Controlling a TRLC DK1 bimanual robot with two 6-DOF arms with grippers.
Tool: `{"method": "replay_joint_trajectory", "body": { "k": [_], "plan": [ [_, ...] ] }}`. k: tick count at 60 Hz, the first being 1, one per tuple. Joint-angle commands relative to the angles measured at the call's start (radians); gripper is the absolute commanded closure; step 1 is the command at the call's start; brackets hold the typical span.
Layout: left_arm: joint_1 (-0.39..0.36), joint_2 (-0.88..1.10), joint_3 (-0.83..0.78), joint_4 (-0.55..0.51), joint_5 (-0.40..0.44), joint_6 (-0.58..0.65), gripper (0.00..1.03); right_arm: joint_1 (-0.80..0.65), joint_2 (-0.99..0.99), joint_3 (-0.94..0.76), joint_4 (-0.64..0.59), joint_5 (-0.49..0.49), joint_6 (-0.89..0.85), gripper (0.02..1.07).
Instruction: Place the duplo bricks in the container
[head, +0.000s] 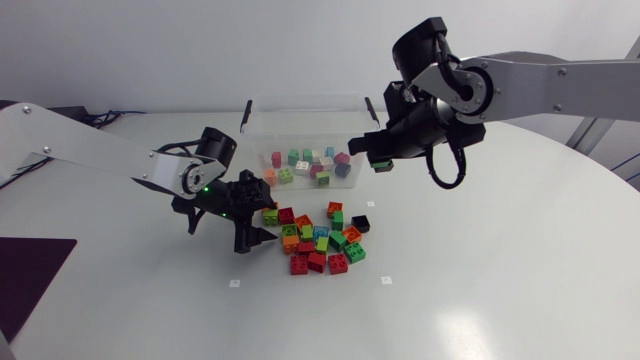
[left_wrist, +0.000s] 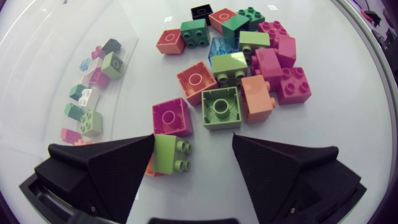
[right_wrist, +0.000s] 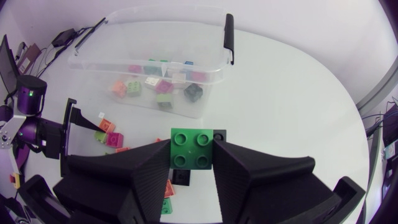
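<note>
White tabletop (head: 500, 280) spread under both arms, with the clear container (head: 305, 103) standing toward its far side and a scatter of bricks (head: 310, 165) already lying inside. The right gripper (head: 379, 160) hung just beside the container's right end, clenched on a dark green brick (right_wrist: 191, 148) with both fingers pressing its sides. In front of the container lay the loose pile (head: 320, 240) – red, orange, green, magenta. At the pile's edge the left gripper (left_wrist: 194, 146) was spread wide, a lime brick (left_wrist: 169, 155) resting against one finger only, the other finger well apart from it.

Judged from here, the green brick looked level with the container's wall rather than past it, so an early release could drop it outside or clip the rim. The lime brick sat off-centre – closing might shove or twist it instead of seizing it, and the magenta brick (left_wrist: 172, 116) just beyond could get caught too.

No label or writing was legible on the bricks or container.
</note>
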Motion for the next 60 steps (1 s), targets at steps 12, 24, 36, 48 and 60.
{"method": "replay_joint_trajectory", "body": {
  "k": [12, 24, 36, 48, 60],
  "plan": [
    [-0.004, 0.022, -0.005, -0.034, -0.012, 0.007, 0.40, -0.011, -0.027, 0.044, -0.012, 0.001, -0.018, 0.66],
    [-0.013, 0.012, -0.045, -0.042, -0.015, 0.007, 0.61, -0.008, 0.022, 0.176, -0.017, -0.002, -0.018, 0.66],
    [-0.019, -0.008, -0.089, -0.045, -0.016, 0.009, 0.71, 0.001, 0.075, 0.270, 0.023, -0.017, -0.018, 0.66],
    [-0.018, -0.070, -0.140, -0.085, -0.022, 0.016, 0.71, 0.011, 0.148, 0.340, 0.080, -0.029, -0.019, 0.66],
    [0.007, -0.242, -0.192, -0.160, -0.021, 0.016, 0.71, 0.009, 0.257, 0.423, 0.103, -0.034, -0.022, 0.66]
  ]
}}
